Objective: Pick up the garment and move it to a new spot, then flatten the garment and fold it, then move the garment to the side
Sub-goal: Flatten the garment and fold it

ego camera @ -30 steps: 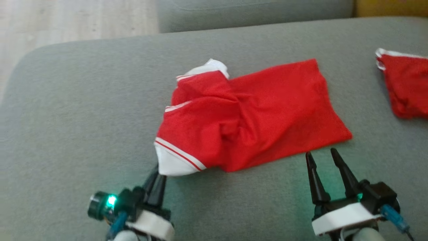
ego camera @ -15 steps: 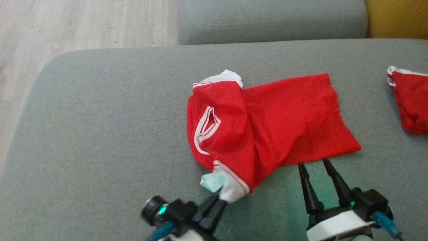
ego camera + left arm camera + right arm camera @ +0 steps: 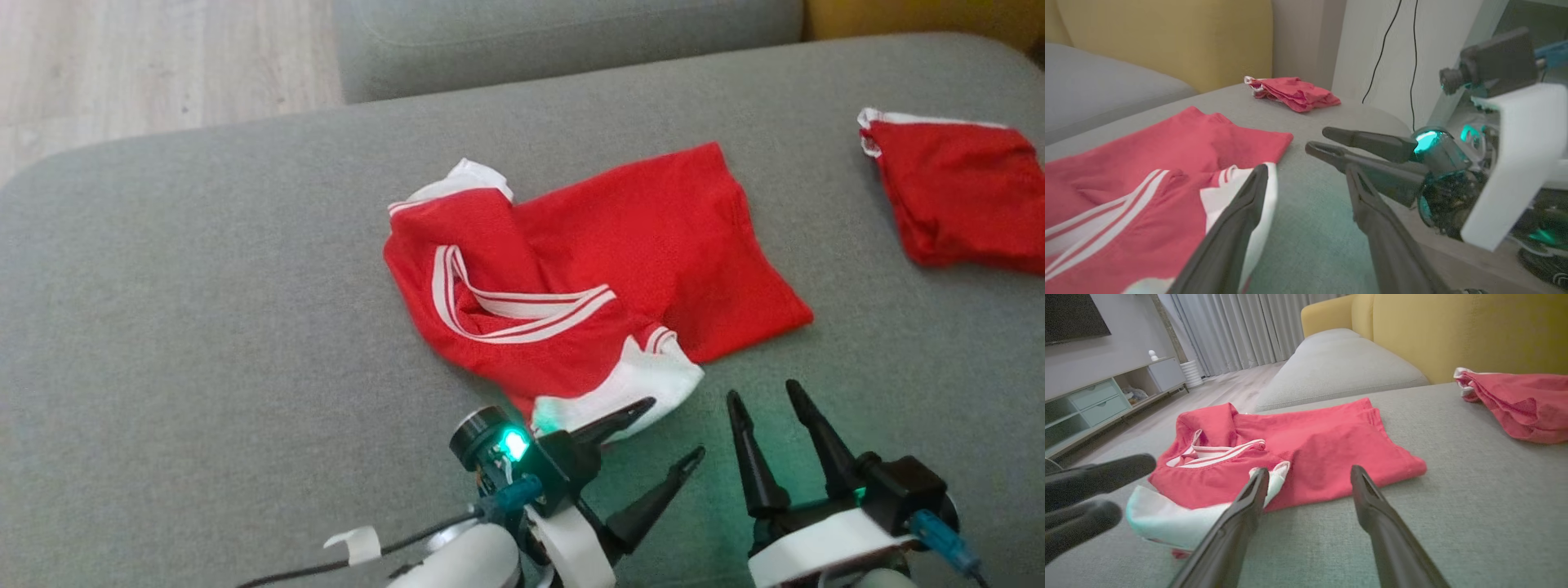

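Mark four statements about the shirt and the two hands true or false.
1. The left hand is open at the shirt's white sleeve. True.
2. The right hand is shut on the red shirt. False: it is open, over bare grey cushion near the shirt's edge.
3. A second red garment lies apart, to the right. True.
4. The red shirt is spread flat. False: it is rumpled, with the striped collar folded over.

The left end effector (image 3: 676,426) and right end effector (image 3: 761,390) sit close together, fingers spread.
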### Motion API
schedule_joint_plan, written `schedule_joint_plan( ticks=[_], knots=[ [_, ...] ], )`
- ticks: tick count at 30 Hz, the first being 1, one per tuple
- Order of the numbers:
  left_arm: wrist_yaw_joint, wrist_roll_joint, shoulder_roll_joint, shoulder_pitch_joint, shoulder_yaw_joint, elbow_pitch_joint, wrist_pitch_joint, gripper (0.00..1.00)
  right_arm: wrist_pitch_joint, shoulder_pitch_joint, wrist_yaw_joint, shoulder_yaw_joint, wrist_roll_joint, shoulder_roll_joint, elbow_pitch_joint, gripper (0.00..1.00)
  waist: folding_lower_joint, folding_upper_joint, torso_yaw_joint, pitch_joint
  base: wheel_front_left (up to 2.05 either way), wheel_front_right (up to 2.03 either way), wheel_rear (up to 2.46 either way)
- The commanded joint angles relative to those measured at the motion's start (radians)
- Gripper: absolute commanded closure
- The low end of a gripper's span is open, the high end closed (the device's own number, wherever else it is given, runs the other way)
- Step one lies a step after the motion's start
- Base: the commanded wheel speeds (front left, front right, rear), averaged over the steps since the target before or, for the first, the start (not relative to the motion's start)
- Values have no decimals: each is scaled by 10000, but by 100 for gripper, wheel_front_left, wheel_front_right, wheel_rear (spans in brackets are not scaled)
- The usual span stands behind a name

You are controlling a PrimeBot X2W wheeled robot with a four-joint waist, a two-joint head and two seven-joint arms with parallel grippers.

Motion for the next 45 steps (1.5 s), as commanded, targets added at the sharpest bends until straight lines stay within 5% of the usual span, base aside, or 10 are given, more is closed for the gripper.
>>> schedule_joint_plan(
  ticks=[1, 10, 16, 23, 25, 26, 29, 32, 37, 45],
  knots=[
    [60, 50, -31, -596, 221, -144, -53, 0, -67, -438, 65, 120, 18, -159, -369, 0, 1, 0, -75, 126, 0, 0, 0],
    [1247, 304, 466, -794, 721, 705, 347, 0, -67, -487, 65, 97, -14, -23, -351, 0, 1, 0, -91, 265, 0, 0, 0],
    [1608, -40, 754, -674, 1091, 1088, 840, 0, -67, -514, 65, 90, 26, -4, -309, 0, 1, 0, -191, 230, 0, 0, 0],
    [707, -867, 797, -39, 787, 1059, 1734, 0, -67, -525, 65, 17, 30, -4, -352, 0, 1, 0, -213, 341, 0, 0, 0],
    [547, -944, 816, 39, 649, 871, 1755, 82, -67, -554, 65, -2, 34, 3, -368, 0, 1, 0, -208, 394, 0, 0, 0],
    [480, -932, 827, 58, 564, 738, 1675, 100, -67, -567, 65, -11, 31, 7, -375, 0, 1, 0, -204, 416, 0, 0, 0],
    [430, -587, 937, 60, 251, 295, 1309, 100, -67, -584, 65, -35, 15, 15, -387, 0, 1, 0, -182, 470, 0, 0, 0],
    [881, 265, 1243, -30, -71, -198, 938, 100, -67, -578, 65, -88, 1, 14, -395, 0, 1, 0, -144, 499, 0, 0, 0],
    [2433, 1093, 1955, 182, 398, -1302, 195, 100, -67, -497, 65, -236, -10, 24, -431, 0, 1, 0, 17, 478, 0, 0, 0],
    [4589, -47, 2797, 2039, 2426, -2721, -540, 100, -67, -307, 65, -362, -19, 61, -455, 0, 1, 0, 659, 363, 0, 0, 0]
  ],
)
